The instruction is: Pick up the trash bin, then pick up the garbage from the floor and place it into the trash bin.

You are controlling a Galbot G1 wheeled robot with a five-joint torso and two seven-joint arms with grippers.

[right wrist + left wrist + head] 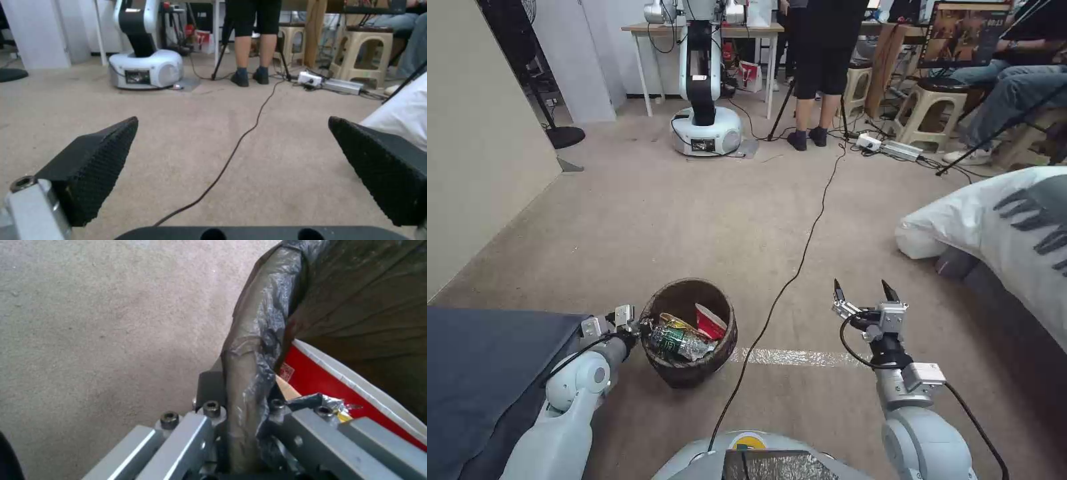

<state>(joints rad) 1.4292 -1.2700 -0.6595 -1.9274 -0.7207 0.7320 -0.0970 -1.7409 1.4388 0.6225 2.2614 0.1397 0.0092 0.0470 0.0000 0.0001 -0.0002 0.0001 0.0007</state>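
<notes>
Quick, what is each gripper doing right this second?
Left gripper: shut on the rim of the trash bin, which holds garbage.
Right gripper: open, holding nothing, above the carpet.

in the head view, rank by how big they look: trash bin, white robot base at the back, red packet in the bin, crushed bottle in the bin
1. Trash bin
2. White robot base, though it stands farther off, so its true size is unsure
3. Crushed bottle
4. Red packet, close to the bottle in apparent size

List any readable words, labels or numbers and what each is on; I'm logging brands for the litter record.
None can be read.
Green-labelled bottle in the trash bin: print blurred.
Red packet: small mark, too blurred.
Dark letters on the white bedding: cut off.
Computer monitor: too small.
</notes>
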